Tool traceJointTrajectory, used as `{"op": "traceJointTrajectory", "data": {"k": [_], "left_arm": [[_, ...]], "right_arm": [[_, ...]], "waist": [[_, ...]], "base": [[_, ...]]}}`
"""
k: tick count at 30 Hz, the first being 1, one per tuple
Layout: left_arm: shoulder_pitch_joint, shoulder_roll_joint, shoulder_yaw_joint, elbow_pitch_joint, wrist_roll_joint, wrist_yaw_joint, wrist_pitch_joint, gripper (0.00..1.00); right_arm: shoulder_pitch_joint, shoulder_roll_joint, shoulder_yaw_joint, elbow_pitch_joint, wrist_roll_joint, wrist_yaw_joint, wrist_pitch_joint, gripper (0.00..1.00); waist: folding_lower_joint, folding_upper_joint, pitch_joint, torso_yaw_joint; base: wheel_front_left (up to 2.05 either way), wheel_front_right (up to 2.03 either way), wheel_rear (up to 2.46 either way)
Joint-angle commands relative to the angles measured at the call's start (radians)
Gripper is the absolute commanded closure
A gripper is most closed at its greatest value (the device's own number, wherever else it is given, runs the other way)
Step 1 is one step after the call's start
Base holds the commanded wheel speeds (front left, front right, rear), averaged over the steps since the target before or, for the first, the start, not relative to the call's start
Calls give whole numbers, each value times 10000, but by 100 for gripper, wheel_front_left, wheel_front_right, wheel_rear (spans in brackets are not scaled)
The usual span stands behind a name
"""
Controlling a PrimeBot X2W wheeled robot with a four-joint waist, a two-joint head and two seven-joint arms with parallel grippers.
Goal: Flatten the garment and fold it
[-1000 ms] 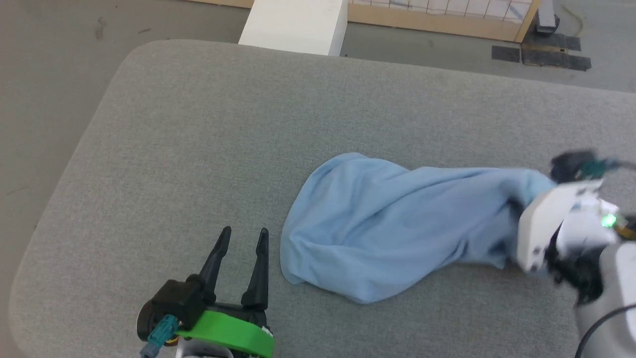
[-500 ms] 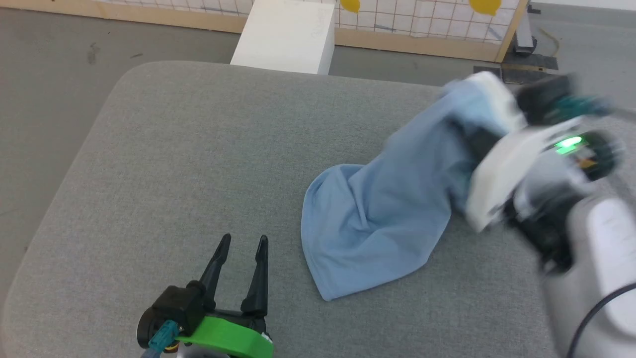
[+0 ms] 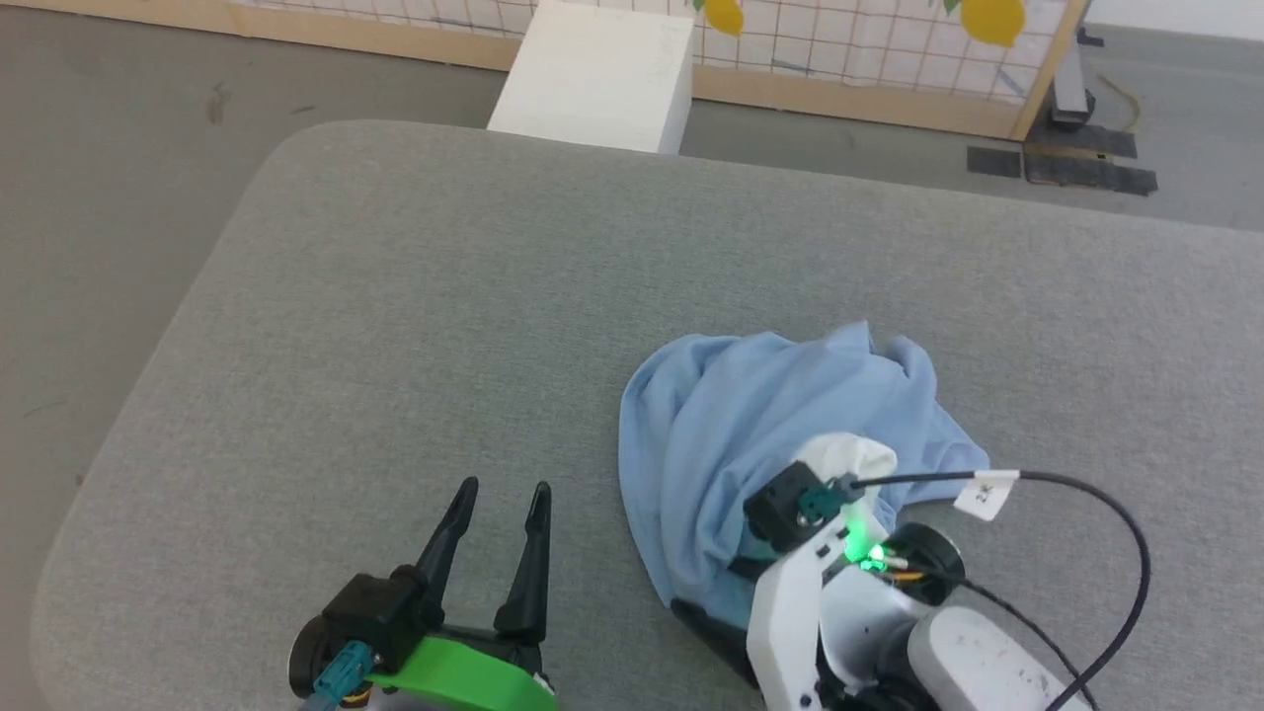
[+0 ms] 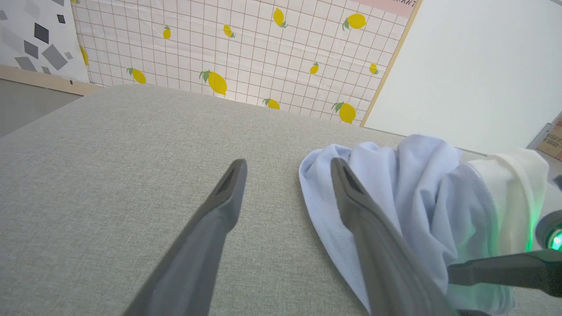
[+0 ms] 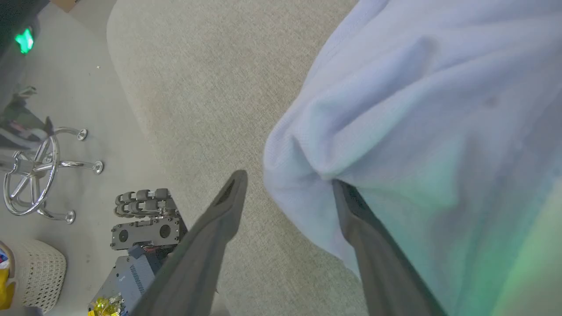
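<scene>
The garment (image 3: 750, 425) is a light blue shirt lying bunched in a heap on the grey padded table (image 3: 395, 296), right of centre. A white fold of its inside (image 3: 844, 456) lies partly beneath my right wrist. My right gripper (image 5: 287, 180) stands open near the table's front edge, and the garment (image 5: 417, 109) drapes over its right finger. One dark finger (image 3: 706, 622) pokes out below the heap. My left gripper (image 3: 499, 489) is open at the lower left, a little left of the garment (image 4: 395, 184), with nothing between its fingers.
A white box (image 3: 592, 74) stands on the floor beyond the table, before a lemon-patterned grid wall (image 3: 889, 39). A black cable (image 3: 1086, 494) arcs over my right arm. Below the table's near edge are a chrome chair base (image 5: 35, 171) and a wicker basket (image 5: 30, 276).
My right arm lifted one end of the stretched-out garment, swung it up and back toward the front edge, and the cloth now lies heaped. The left gripper stayed put; the camera shifted slightly.
</scene>
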Motion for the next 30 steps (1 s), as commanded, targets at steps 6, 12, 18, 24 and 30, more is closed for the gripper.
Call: {"op": "traceJointTrajectory", "data": {"k": [6, 12, 18, 24, 30], "left_arm": [[231, -20, 99, 13, 1, -39, -38, 0], [443, -20, 304, -213, 140, -16, -38, 0], [710, -20, 662, -610, 342, -29, -38, 0], [942, -20, 877, -849, 471, -79, -38, 0], [1242, -20, 1077, -1043, 441, 14, -38, 0]], "right_arm": [[-203, 68, -1110, -762, 338, -13, -686, 0], [748, 634, -3521, -2345, -114, -13, -1551, 0], [2464, 1166, -6097, -3688, -1936, -13, -3881, 0], [4081, 1231, -7217, -3335, -2050, -13, -6200, 0], [4751, 1233, -7428, -2423, -1507, -13, -8010, 0]], "waist": [[0, 0, -233, 27], [0, 0, -384, -219], [0, 0, -332, -637], [0, 0, -223, -1025], [0, 0, -215, -1265]], "base": [[0, 0, 0], [0, 0, 0], [0, 0, 0], [0, 0, 0], [0, 0, 0]]}}
